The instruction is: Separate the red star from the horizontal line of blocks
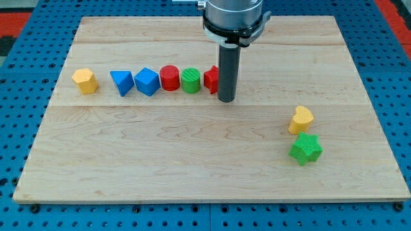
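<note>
Nearest the camera sat a green star (306, 149) and a yellow heart (300, 120), well out of it. No jaws on this rig, just my tip (225, 100), right against the red star (210, 79), which was half hidden and basically unseparated beside the green cylinder (190, 81).

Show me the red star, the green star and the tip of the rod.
red star (210, 79), camera view, its visible left part
green star (306, 149), camera view, its centre
my tip (225, 100), camera view, the rod's very end
</note>
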Motion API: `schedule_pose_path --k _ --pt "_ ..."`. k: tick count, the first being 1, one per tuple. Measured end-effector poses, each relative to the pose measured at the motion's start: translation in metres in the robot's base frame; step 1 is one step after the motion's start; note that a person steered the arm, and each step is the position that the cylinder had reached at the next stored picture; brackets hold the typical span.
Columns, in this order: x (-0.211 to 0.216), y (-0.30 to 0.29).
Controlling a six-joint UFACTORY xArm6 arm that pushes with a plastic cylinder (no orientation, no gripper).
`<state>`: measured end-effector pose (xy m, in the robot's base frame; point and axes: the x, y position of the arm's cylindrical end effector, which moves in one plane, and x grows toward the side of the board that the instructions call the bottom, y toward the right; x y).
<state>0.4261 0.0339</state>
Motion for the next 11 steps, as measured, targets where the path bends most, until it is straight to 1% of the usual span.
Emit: schedule_pose_path --k 2,3,4,5,6,7,8,9,10,11 --pt "-0.010 0.000" --pt "-0.025 -0.012" --pt "-0.025 -0.053" --pt "-0.025 -0.062" --pt "-0.042 -0.069" --pt "-0.060 -0.063" --pt "-0.067 -0.044" --pt "-0.067 -0.042" --pt "-0.101 -0.043" --pt "-0.108 -0.002"
